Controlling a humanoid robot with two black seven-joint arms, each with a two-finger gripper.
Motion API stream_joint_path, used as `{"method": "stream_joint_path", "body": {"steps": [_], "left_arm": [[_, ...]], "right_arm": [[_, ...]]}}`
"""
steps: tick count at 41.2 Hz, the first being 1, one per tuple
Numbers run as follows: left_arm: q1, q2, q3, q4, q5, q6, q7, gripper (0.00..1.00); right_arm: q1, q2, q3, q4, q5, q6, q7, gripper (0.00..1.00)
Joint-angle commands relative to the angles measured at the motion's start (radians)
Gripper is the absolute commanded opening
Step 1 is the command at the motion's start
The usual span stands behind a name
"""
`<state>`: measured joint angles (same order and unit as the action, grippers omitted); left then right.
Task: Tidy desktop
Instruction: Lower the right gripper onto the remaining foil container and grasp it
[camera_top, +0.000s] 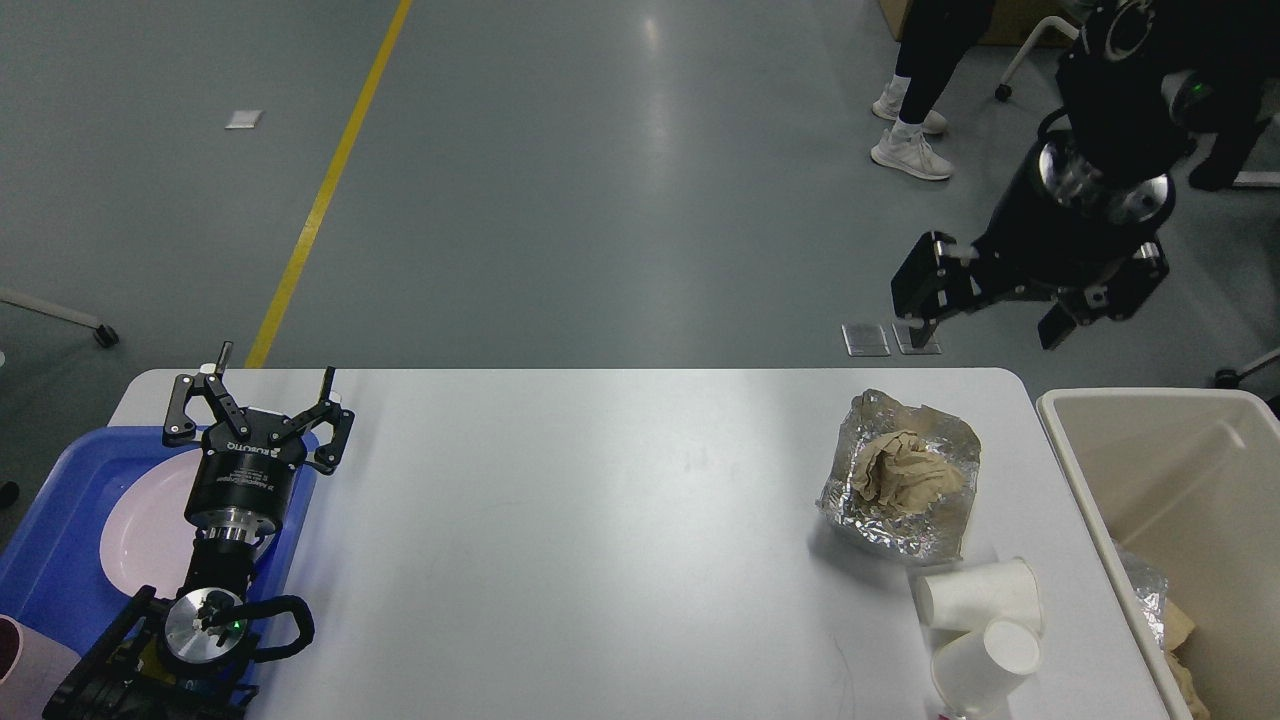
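The white desktop (600, 520) fills the lower half of the head view. At its right side lies a crumpled foil sheet (880, 525) holding a wad of brown paper (905, 470). Two white paper cups (985, 620) lie on their sides near the right front edge. My left gripper (272, 372) stands open and empty over the far corner of the blue tray (50, 570). High above the table's far right corner, my right gripper (990, 330) hangs open with nothing between its fingers, pointing down.
The blue tray holds a pink plate (145, 525) and a pink cup (25, 665) at the left edge. A beige bin (1180, 450) with foil and brown paper scraps stands right of the table. A person's legs (925, 90) and a chair are on the floor beyond.
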<state>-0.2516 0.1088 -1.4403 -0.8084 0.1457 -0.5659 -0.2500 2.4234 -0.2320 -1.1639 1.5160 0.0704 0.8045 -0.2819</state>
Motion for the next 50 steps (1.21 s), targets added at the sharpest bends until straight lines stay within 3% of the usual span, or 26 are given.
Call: {"method": "stream_joint_path", "body": {"steps": [1,16,21,34,40,47,50], "left_arm": [[0.000,0.000,0.000,0.000,0.000,0.000,0.000,0.96],[0.000,0.000,0.000,0.000,0.000,0.000,0.000,0.96],[0.000,0.000,0.000,0.000,0.000,0.000,0.000,0.96],[0.000,0.000,0.000,0.000,0.000,0.000,0.000,0.96],[0.000,0.000,0.000,0.000,0.000,0.000,0.000,0.96],[0.000,0.000,-0.002,0.000,0.000,0.000,0.000,0.96],[0.000,0.000,0.000,0.000,0.000,0.000,0.000,0.96]], "right_arm": [[0.013,0.000,0.024,0.052,0.000,-0.016,0.000,1.00],[-0.044,0.008,0.027,0.046,-0.004,-0.076,0.001,1.00],[-0.124,0.010,0.064,0.044,-0.021,-0.128,0.003,0.90],[-0.450,0.088,0.116,0.007,-0.257,-0.441,0.009,0.92],[-0.590,0.106,0.119,-0.028,-0.572,-0.579,0.020,0.90],[-0.717,0.114,0.110,-0.097,-0.796,-0.637,0.157,0.89],[-0.754,0.138,0.109,-0.134,-0.868,-0.639,0.188,0.89]]}}
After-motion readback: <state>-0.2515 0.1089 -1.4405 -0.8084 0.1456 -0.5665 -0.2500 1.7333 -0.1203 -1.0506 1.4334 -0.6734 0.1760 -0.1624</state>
